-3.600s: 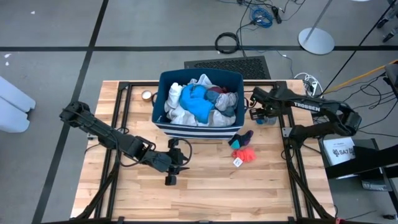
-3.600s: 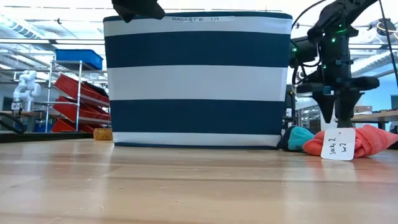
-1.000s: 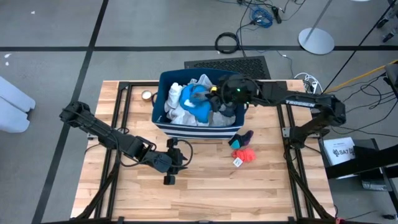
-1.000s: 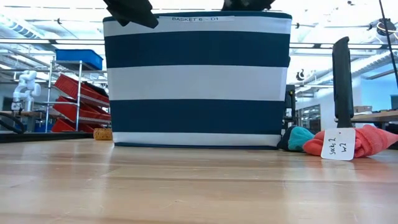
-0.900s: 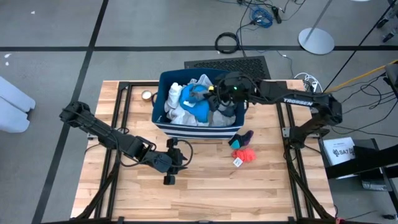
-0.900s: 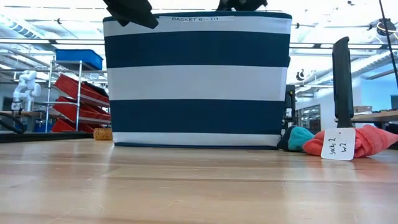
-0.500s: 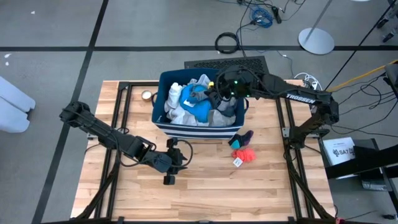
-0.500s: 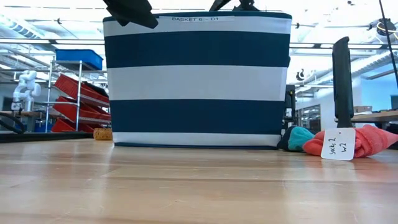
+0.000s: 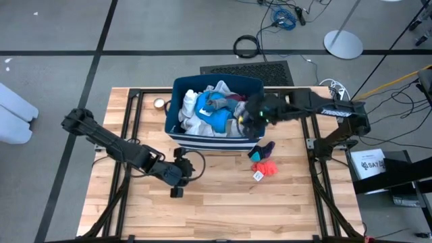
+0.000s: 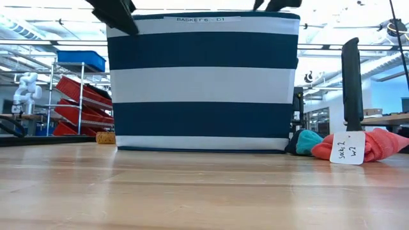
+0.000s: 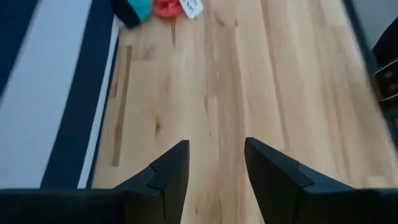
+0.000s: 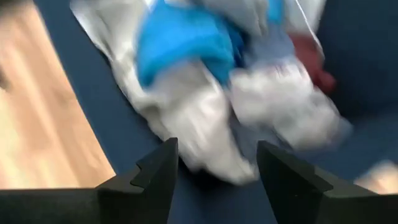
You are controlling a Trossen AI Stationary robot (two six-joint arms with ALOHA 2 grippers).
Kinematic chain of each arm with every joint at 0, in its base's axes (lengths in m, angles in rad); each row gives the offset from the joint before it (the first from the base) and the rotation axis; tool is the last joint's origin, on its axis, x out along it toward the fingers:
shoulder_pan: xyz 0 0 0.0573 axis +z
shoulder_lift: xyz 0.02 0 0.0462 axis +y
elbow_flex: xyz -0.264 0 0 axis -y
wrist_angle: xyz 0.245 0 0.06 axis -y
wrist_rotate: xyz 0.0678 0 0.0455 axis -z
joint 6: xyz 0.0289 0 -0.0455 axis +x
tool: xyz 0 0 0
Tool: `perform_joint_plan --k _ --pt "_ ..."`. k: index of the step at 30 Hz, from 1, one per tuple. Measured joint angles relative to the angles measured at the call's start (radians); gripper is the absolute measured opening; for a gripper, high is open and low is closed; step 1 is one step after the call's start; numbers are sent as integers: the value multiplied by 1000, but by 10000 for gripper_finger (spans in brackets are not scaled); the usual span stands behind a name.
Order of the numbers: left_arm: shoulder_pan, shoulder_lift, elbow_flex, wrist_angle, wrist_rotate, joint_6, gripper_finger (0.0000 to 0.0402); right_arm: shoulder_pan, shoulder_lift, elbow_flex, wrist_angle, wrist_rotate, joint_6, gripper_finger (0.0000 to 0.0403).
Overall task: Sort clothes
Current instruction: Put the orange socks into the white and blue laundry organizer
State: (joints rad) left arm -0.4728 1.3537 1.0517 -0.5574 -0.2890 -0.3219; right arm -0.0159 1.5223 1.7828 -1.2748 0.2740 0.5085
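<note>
The clothes fill a navy and white striped bin (image 9: 214, 138): a teal-blue piece (image 9: 219, 116), white pieces (image 9: 192, 125) and a maroon one (image 12: 311, 62). My right gripper (image 12: 217, 168) hovers open above the bin's right near part (image 9: 251, 120), with nothing between its fingers. A dark and teal sock (image 9: 265, 148) and a red-pink sock (image 9: 266, 167) with a white tag (image 10: 347, 148) lie on the table to the right of the bin's front. My left gripper (image 11: 214, 168) stands open over bare wood in front of the bin's left half (image 9: 177, 177).
The wooden table (image 9: 223, 209) has free room in front of the bin. A small round thing (image 9: 159, 103) sits at the bin's far left. Black frame rails (image 9: 135, 135) run along both sides of the table. A dark post (image 10: 351, 83) stands behind the socks.
My right gripper has risen from the middle of the clothes pile and swung toward the table's right and near edge, tipping as it went. It carries nothing. The clothes stay in the bin.
</note>
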Motion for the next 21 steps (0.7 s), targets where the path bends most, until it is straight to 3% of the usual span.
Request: perform_joint_plan --k 4,7,15,21 --pt "-22 -69 0 -41 -19 -38 164 119 0 0 -165 153 124 204" --pt "-51 -108 0 -37 -64 -38 164 225 0 0 -227 211 224 203" --pt "-129 -157 0 -65 -169 -40 164 528 0 -32 -241 229 453 203" --pt "-156 -158 0 -67 -209 -40 164 697 0 -221 -241 226 714 203"
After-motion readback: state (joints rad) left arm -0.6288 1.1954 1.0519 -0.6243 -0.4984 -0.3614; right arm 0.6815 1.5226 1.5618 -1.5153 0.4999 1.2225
